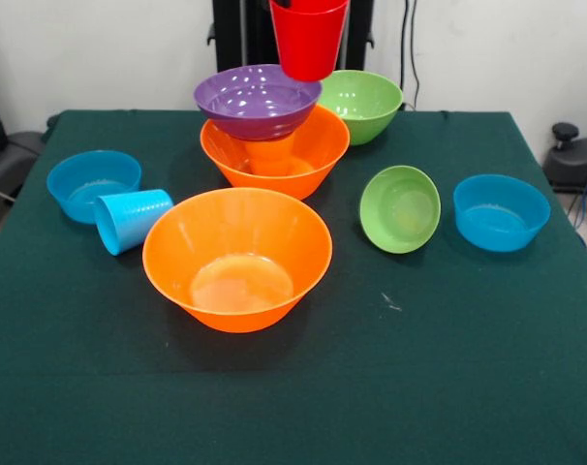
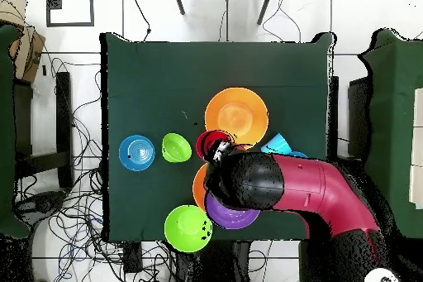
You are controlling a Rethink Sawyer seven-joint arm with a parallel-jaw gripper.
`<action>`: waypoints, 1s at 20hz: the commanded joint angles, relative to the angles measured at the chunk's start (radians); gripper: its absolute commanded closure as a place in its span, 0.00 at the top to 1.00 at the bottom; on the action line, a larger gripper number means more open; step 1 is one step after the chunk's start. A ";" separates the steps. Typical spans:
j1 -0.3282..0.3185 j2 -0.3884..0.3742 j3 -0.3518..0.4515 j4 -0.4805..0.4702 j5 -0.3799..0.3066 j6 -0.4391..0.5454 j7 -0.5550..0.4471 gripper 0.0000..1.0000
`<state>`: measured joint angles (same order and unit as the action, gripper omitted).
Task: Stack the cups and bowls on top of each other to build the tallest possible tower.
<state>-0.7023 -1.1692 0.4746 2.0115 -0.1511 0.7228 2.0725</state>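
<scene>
My gripper (image 2: 218, 150) holds the red cup (image 1: 308, 39) upright in the air, just above and to the right of the purple bowl (image 1: 258, 100); only its tips show at the top edge of the front view. The purple bowl rests on the orange cup (image 1: 270, 155), which stands inside a large orange bowl (image 1: 318, 145). A second large orange bowl (image 1: 237, 257) sits in front. The light blue cup (image 1: 131, 219) lies on its side. In the overhead view the red cup (image 2: 213, 141) shows beside my arm.
A large green bowl (image 1: 361, 102) stands behind the stack. A small green bowl (image 1: 400, 208) sits tilted at right, next to a small blue bowl (image 1: 501, 211). Another small blue bowl (image 1: 93, 184) is at left, touching the lying cup.
</scene>
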 commanded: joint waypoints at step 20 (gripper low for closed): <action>-0.039 -0.045 0.116 0.131 -0.043 -0.031 -0.177 0.00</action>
<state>-0.7211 -1.2357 0.5334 2.0366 -0.1509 0.7230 2.0725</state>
